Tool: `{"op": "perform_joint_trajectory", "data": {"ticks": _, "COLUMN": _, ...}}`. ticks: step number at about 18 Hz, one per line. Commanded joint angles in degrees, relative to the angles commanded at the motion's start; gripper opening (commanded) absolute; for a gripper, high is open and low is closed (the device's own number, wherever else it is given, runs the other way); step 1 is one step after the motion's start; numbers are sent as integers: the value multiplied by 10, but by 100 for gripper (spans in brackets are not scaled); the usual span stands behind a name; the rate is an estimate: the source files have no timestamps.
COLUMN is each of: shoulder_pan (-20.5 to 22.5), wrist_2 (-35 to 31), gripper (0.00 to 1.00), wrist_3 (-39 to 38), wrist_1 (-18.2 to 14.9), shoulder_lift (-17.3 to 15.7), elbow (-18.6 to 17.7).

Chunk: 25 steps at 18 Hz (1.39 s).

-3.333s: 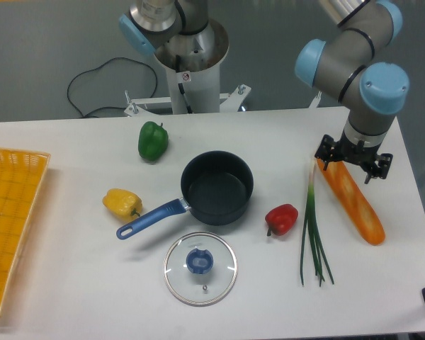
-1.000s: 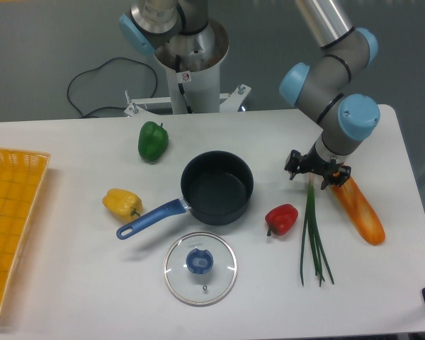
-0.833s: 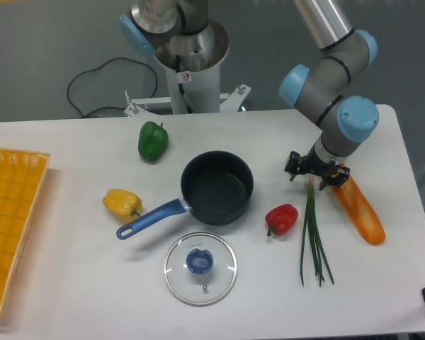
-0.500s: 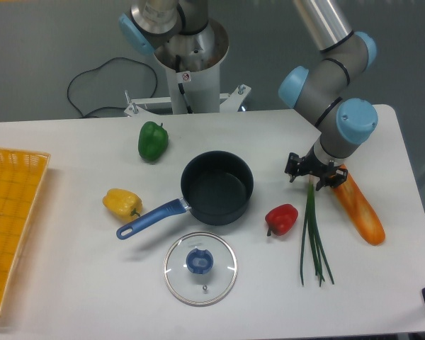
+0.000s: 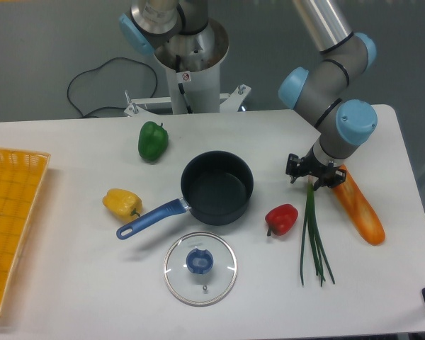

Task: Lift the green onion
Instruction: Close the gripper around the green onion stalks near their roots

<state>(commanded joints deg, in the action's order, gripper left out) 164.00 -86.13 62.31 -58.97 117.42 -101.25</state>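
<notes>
The green onion (image 5: 312, 234) lies on the white table at the right, its dark stalks fanning toward the front and its pale end pointing away from me. My gripper (image 5: 311, 178) hangs right over that pale end, open, one finger on each side of the stalk. The top of the onion is hidden under the gripper.
An orange baguette (image 5: 358, 208) lies just right of the onion. A red pepper (image 5: 281, 218) sits just left of it. Further left are a dark pot with a blue handle (image 5: 216, 187), a glass lid (image 5: 200, 268), a yellow pepper (image 5: 122, 202), a green pepper (image 5: 152, 140) and a yellow basket (image 5: 10, 219).
The gripper has moved left from over the baguette to the onion's pale end and has come well down, close to the table. The onion has not moved.
</notes>
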Motion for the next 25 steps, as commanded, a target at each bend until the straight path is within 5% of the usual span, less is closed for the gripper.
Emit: {"op": "perform_joint_trajectory", "data": {"ticks": 25, "shoulder_pan": 0, "wrist_2": 0, "gripper": 39, "wrist_3": -4, "wrist_1": 1, "shoulder_lift": 3, "elbow": 0}}
